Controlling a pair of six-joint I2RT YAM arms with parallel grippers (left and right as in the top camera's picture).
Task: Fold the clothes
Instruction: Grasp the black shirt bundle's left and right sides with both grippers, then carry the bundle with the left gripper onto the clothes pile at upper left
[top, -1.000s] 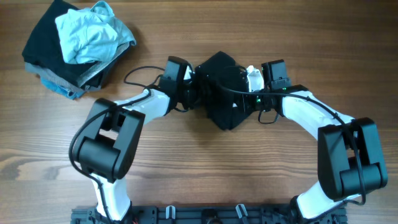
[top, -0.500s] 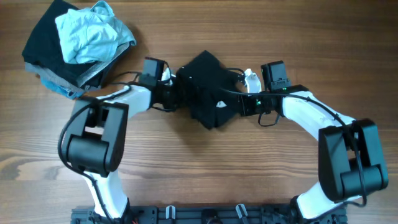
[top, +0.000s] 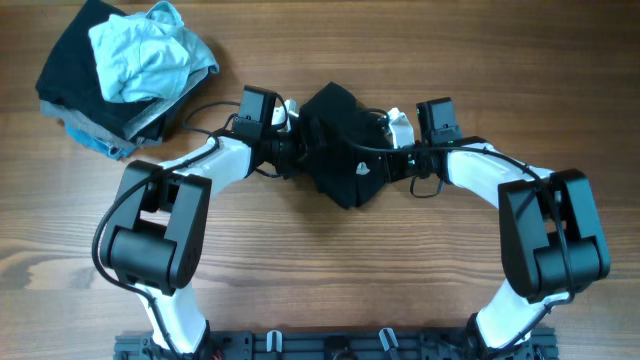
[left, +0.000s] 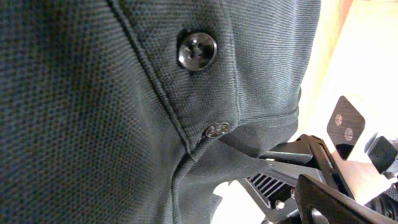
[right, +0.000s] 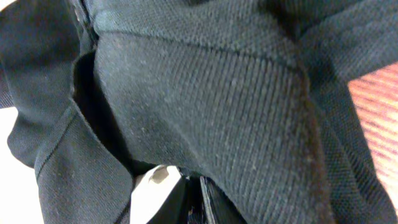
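A black polo shirt hangs bunched between my two grippers above the middle of the table. My left gripper is at its left edge and my right gripper at its right edge, the left open and the right shut on the fabric. In the left wrist view the shirt fills the frame, its placket showing two dark buttons; my own fingers are hidden by cloth. In the right wrist view the shirt covers nearly everything, and my jaws pinch a fold at the bottom.
A pile of clothes lies at the far left corner, with a crumpled light blue garment on top. The other arm's gripper shows at the lower right of the left wrist view. Bare wood table lies in front.
The left gripper carried the black shirt to the left, then slightly back right. The shirt stays bunched between the grippers. The pile has not moved.
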